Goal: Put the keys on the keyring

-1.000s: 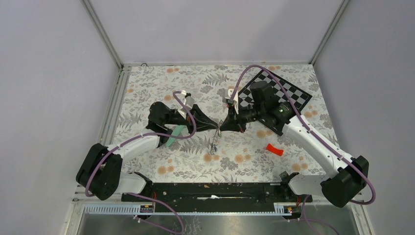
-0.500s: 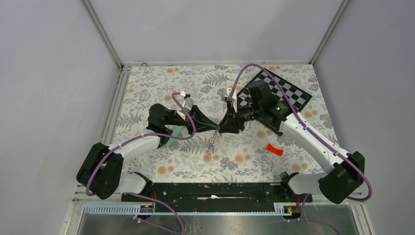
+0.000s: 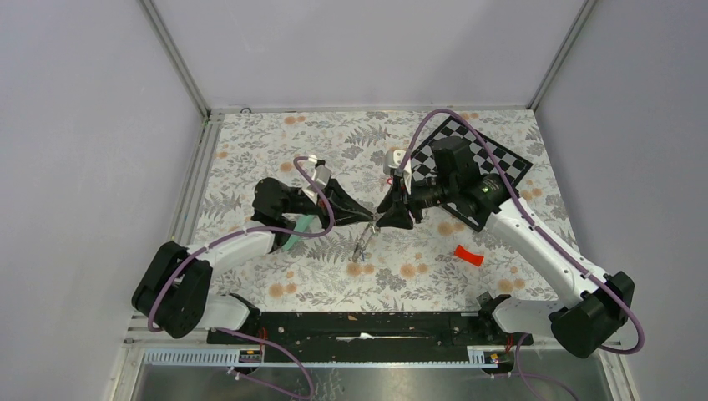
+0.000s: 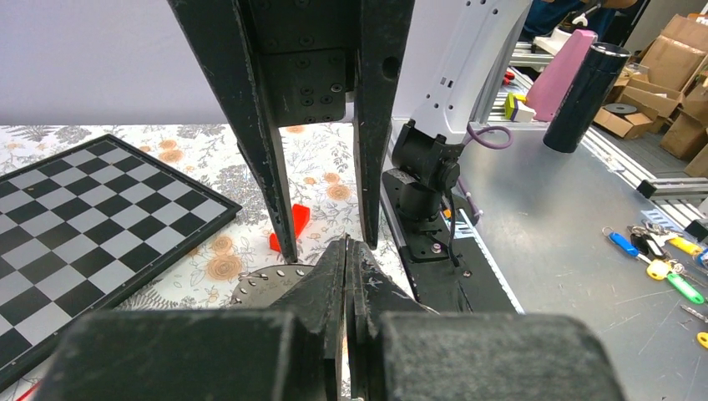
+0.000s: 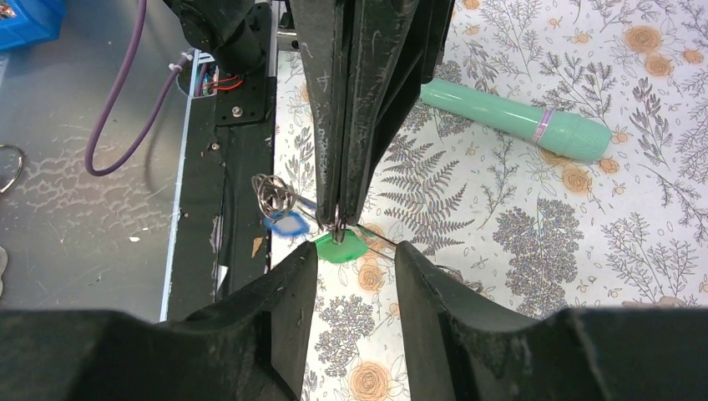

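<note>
The left claw is clamped shut on the keyring, keys hanging beneath above the worktop; the right claw, parted and empty, faces it tip-to-tip.

Plain grey walls enclose a floral-patterned table; cardboard boxes stand beyond.

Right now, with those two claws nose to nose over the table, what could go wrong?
The left gripper alone pinches a thin metal link by the green-tagged key; a slip would probably drop the whole bunch. The right gripper stands open right against it, so a small misjudgement could knock the two together. The blue-tagged key and wire loop dangle loose and might snag.
</note>
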`<action>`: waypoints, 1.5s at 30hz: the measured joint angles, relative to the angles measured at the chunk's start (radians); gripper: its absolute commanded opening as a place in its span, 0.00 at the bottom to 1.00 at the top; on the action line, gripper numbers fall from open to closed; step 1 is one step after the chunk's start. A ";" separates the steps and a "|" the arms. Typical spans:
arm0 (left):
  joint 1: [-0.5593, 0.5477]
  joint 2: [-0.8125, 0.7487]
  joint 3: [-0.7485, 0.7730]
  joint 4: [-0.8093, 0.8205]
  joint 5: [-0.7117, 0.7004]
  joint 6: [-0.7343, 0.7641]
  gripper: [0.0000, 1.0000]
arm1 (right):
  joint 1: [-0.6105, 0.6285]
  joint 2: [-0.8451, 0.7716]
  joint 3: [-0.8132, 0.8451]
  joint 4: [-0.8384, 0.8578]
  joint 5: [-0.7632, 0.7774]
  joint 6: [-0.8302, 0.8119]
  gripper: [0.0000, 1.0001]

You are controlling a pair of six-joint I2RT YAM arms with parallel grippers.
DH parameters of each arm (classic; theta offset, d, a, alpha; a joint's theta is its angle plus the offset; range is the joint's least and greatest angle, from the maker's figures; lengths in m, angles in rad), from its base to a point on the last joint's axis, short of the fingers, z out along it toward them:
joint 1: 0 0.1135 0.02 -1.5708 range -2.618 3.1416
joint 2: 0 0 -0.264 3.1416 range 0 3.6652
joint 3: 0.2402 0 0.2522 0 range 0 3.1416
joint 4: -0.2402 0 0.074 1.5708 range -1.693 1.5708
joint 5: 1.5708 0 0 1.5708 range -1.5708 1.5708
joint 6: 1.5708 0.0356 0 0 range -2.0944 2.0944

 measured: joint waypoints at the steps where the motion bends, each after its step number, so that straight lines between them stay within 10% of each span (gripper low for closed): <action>1: 0.000 0.002 0.000 0.002 -0.001 -0.003 0.00 | 0.000 0.000 0.000 0.000 0.000 0.000 0.45; 23: 0.000 0.014 0.000 0.006 -0.025 -0.022 0.00 | 0.000 0.019 0.000 0.039 -0.033 0.034 0.00; 31: 0.001 0.014 -0.005 -0.010 -0.041 -0.008 0.00 | -0.001 0.019 0.000 0.037 -0.010 0.023 0.00; 45: 0.001 -0.002 0.175 -0.571 -0.028 0.388 0.37 | 0.006 0.051 0.043 -0.098 0.129 -0.070 0.00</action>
